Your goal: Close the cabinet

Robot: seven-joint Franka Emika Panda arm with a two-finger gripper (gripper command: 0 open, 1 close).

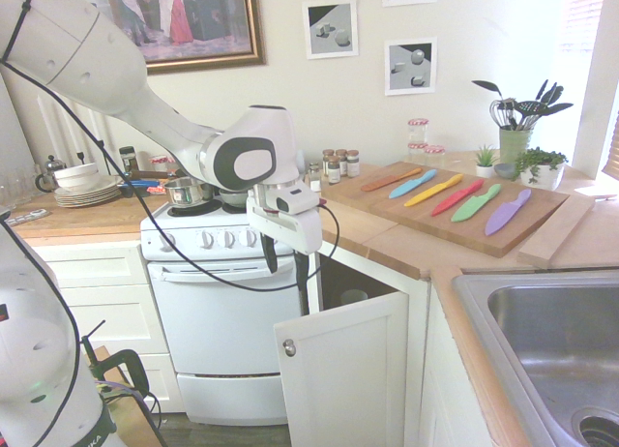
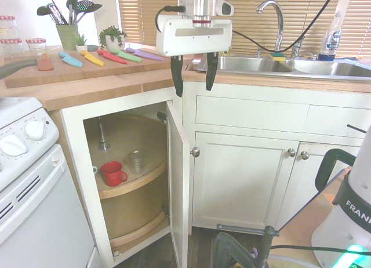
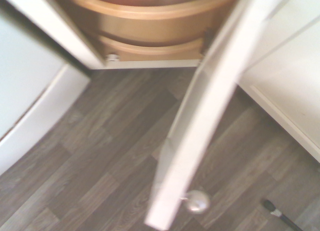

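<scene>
Both end effector (image 2: 194, 75) fingers wide apart, empty.

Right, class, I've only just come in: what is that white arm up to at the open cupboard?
The white robot arm's two-finger gripper hangs open and empty, pointing down just above the top edge of the tall narrow white cabinet door with the small round silver knob. The door stands wide open, showing round wooden shelves with a red mug and a clear glass. Nothing touches the door yet, so closing it is still to do.
</scene>
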